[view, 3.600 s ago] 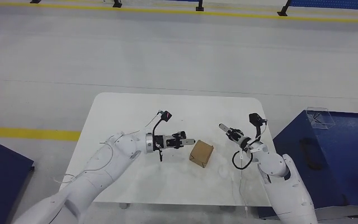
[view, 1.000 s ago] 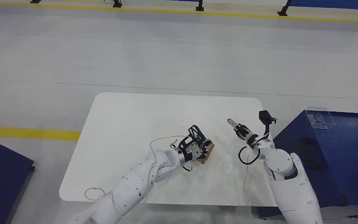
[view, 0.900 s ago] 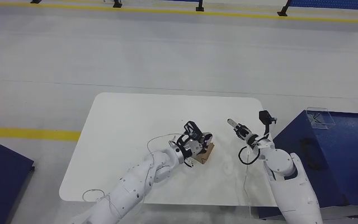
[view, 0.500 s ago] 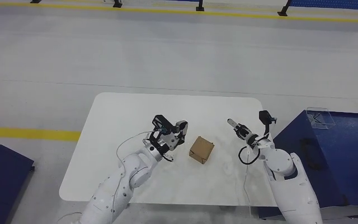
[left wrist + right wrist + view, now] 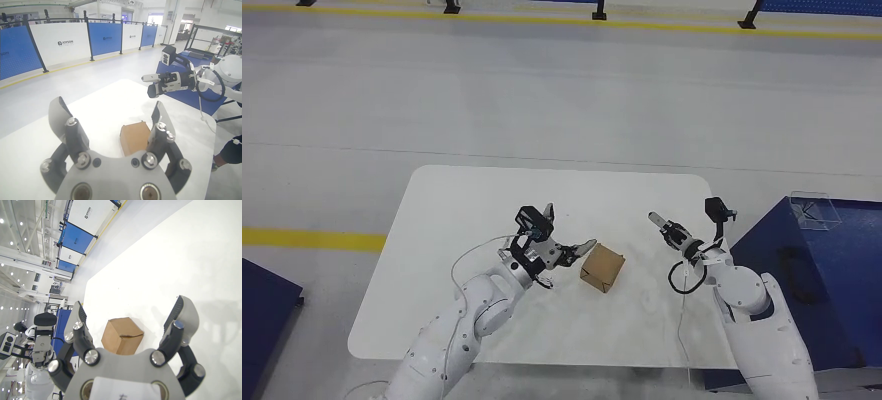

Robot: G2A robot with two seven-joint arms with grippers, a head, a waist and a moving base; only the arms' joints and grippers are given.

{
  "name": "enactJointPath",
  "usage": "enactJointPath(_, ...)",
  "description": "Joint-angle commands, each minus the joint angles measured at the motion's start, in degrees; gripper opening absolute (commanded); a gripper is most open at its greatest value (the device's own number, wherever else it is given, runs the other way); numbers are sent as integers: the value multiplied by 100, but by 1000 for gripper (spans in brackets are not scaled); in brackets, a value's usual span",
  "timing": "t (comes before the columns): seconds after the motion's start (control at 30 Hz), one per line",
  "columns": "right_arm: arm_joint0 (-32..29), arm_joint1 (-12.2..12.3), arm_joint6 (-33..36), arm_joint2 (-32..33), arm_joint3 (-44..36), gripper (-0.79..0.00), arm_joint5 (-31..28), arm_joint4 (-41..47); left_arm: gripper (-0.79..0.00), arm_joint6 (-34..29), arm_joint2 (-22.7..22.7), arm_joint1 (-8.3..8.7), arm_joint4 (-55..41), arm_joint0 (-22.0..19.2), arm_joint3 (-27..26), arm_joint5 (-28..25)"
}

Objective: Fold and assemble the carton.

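We see the white table (image 5: 472,210) carrying one thing, the carton (image 5: 602,270). It sits on the surface right of the middle, about halfway between the far edge and the near edge, turned at a slant to those edges. It stands as a closed brown box, and neither arm touches it. In the right wrist view the carton (image 5: 121,332) shows an uneven seam along one face, where a flap edge meets the side and does not look quite flush.

The left gripper (image 5: 568,230) hangs just beside the carton on its left. Its jaws are spread wide with nothing between them, and its own view shows the carton (image 5: 134,136) just past the fingers of the left gripper (image 5: 107,103). The right gripper (image 5: 660,226) is held off the surface nearer the right edge, apart from the carton, with its jaws also apart and empty (image 5: 130,305).

We judge the folding largely done, so the step in hand is the last closing or a check. The next move would call for one gripper to steady the box from the side. The other would then press that flap down flat, gently enough not to push the light carton across the surface.
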Motion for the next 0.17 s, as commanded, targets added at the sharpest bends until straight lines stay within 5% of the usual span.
enactJointPath(0.0,0,0,0,0,0,0,0,0,-20,0,0,0,0,0,0,0)
enactJointPath(0.13,0,0,0,0,0,-1,0,0,-1,0,0,0,0,0,0,0)
